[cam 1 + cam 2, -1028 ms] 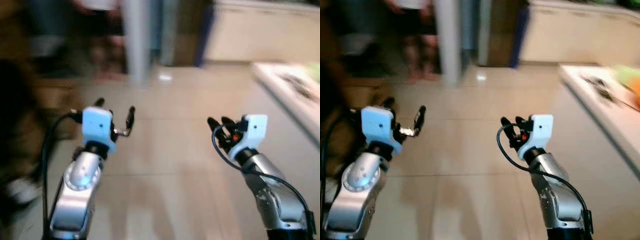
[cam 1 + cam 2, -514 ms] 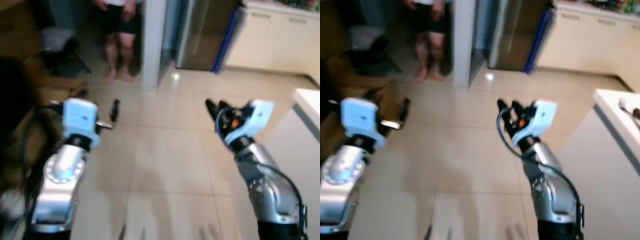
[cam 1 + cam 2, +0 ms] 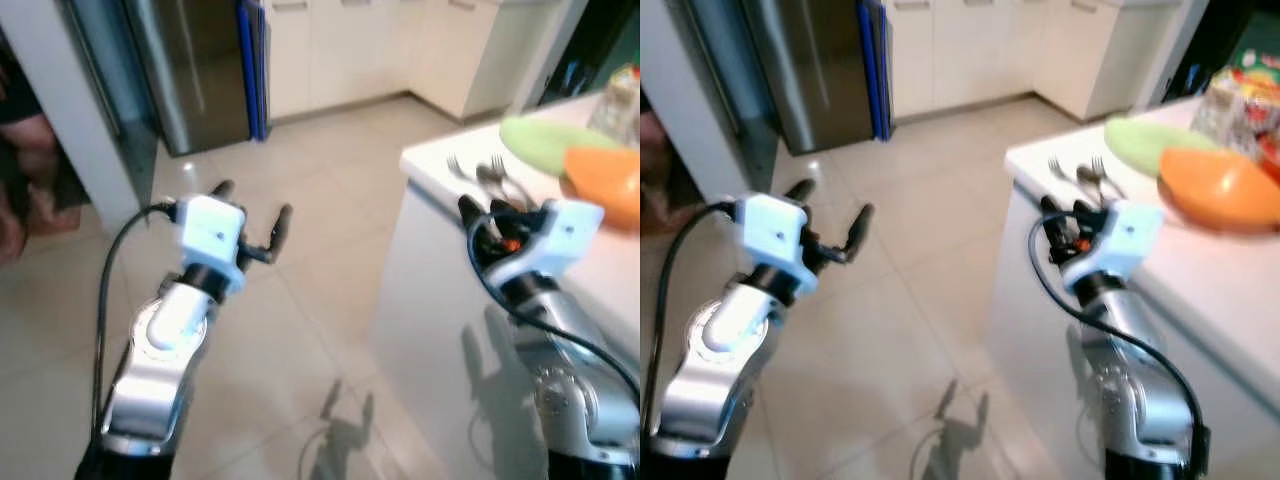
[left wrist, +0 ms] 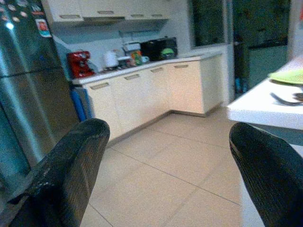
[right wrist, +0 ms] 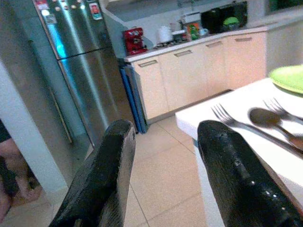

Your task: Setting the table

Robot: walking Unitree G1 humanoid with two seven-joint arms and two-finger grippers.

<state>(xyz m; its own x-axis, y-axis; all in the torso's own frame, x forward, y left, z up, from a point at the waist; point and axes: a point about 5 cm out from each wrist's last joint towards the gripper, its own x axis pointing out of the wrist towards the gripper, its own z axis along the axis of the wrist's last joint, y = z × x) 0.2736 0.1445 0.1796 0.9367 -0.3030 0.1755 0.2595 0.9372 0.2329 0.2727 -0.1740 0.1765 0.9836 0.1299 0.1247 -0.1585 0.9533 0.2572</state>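
White table (image 3: pixel 1200 290) fills right side of frame. Upper right: orange bowl (image 3: pixel 1220 185), green plate (image 3: pixel 1145 140), then 2 forks (image 5: pixel 232 118) and 1 spoon (image 5: pixel 270 118) near table's corner. Left gripper (image 3: pixel 252 215) at centre left, fingers spread, holding nothing. Right gripper (image 3: pixel 1065 222) at table edge, fingers parted, holding nothing.

Left pincer (image 3: pixel 252 203) spread over floor; right pincer (image 3: pixel 476 212) beside white table (image 3: pixel 440 165).
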